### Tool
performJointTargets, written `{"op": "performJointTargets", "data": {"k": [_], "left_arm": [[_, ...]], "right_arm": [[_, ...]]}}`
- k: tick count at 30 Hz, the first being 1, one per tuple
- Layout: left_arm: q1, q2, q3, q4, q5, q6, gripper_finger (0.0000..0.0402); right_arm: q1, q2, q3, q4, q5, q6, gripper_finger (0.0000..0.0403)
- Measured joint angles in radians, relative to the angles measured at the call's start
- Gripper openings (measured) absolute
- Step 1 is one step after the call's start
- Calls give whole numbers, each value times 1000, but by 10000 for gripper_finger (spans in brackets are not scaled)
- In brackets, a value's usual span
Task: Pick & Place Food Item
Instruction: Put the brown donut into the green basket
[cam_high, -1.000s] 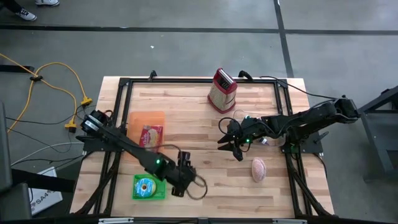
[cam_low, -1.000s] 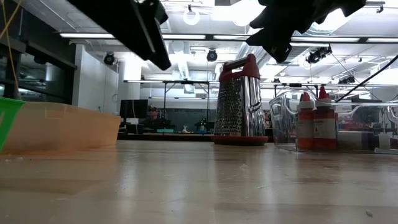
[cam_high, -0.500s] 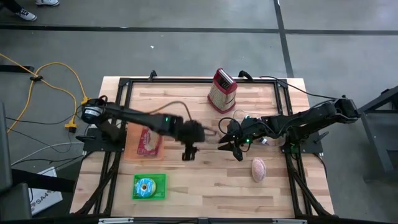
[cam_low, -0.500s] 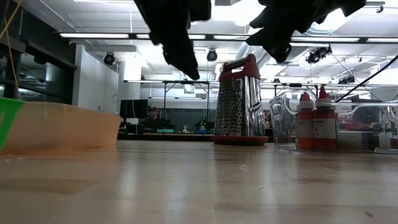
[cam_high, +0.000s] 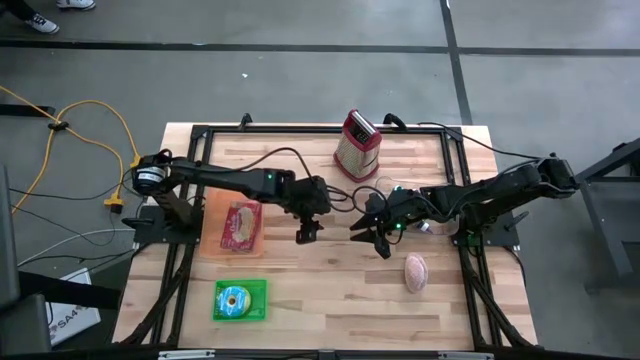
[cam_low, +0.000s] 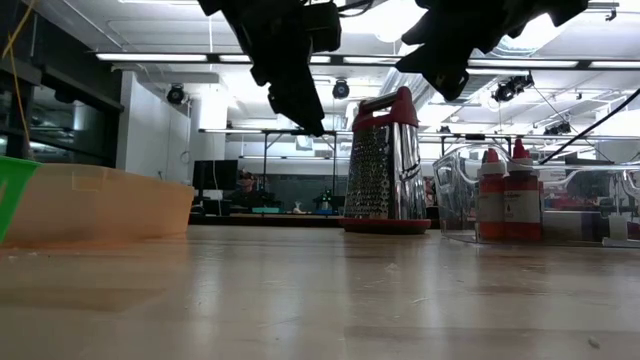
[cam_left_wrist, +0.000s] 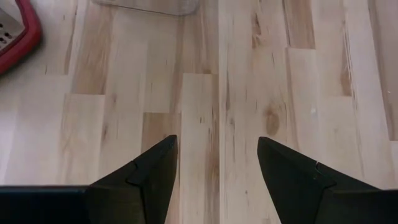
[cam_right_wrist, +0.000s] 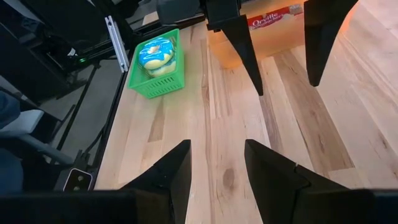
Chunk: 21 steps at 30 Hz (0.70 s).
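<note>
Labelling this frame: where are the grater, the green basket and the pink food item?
grater (cam_high: 358, 146): high view, on its metal face.
green basket (cam_high: 222, 312): high view, on its corner rim.
pink food item (cam_high: 415, 271): high view, on its middle.

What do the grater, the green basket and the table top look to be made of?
Grater: shiny perforated metal, with a red handle and base rim that look like plastic. Green basket: bright, uniformly coloured with slotted walls, probably moulded plastic. Table top: pale wood planks with visible grain and knots, smooth with a light sheen.
</note>
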Motion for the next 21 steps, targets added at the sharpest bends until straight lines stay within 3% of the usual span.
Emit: {"op": "performJointTargets", "data": {"k": [21], "left_arm": [[-6,0,0,95,-2,-12,217]], "right_arm": [[0,0,0,1,0,-41,138]]}}
